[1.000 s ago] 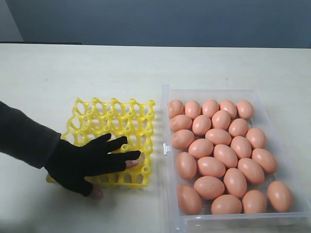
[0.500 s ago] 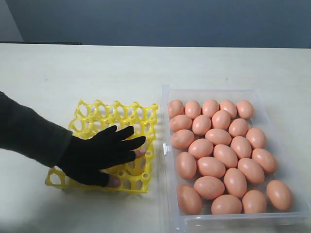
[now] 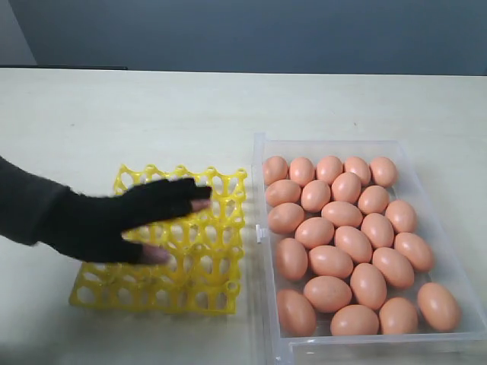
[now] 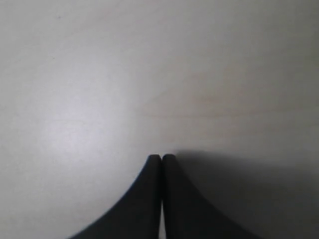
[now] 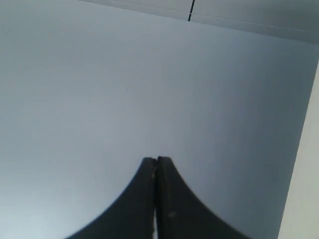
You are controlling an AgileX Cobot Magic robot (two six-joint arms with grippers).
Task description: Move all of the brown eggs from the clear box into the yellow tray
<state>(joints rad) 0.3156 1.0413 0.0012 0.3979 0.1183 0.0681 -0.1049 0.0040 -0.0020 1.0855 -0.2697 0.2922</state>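
Exterior view: a pale table [image 3: 152, 106] in front of a grey wall [image 3: 251, 34]. The yellow tray [image 3: 205, 281] lies flat on the left, just beside the clear box [image 3: 259, 182] on the right, with a narrow strip of table between them. A small latch tab [image 3: 260, 232] on the box's left wall faces the tray. The brown eggs [image 3: 344, 242], about two dozen, all lie on their sides in the box, packed close in rough rows.

A gloved hand [image 3: 144, 209], black and blurred, reaches in from the left over the tray's far-left part, fingers pointing right. Whether it touches the tray cannot be told.

Left wrist view: the left gripper [image 4: 161, 157] hangs over bare table, jaws pressed together with nothing between them.

Right wrist view: the right gripper [image 5: 156, 159], jaws likewise together and holding nothing, faces a plain grey surface [image 5: 124, 74].
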